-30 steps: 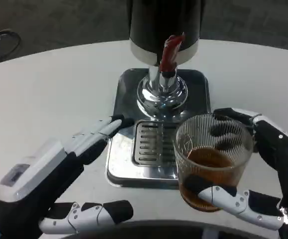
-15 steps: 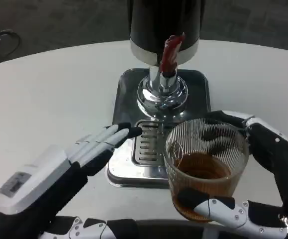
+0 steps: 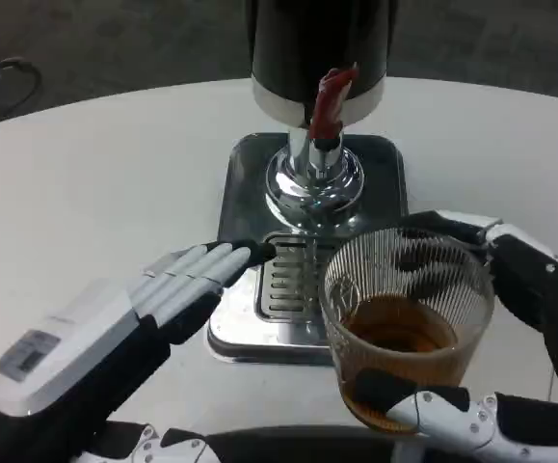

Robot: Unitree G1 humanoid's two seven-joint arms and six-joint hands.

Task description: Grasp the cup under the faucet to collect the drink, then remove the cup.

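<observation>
The white desk [image 3: 86,164] filled the frame. At top centre stood the black dispenser [image 3: 319,48], its red-handled faucet [image 3: 329,101] above a chrome drip tray [image 3: 279,289]. At lower left, the left robot hand [image 3: 115,328] lay empty, fingers straight and together, tips at the tray's edge. At lower right, the right robot hand [image 3: 510,338] clasped the ribbed clear cup [image 3: 406,323], roughly a third full of amber drink, right of the faucet.

White-backed hands, black-and-white fingers [image 3: 197,275]

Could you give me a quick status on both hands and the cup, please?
Right hand holds the cup, drink inside, off to the right of the faucet. Left hand open, fingertips at the drip tray. Nothing blocking.
</observation>
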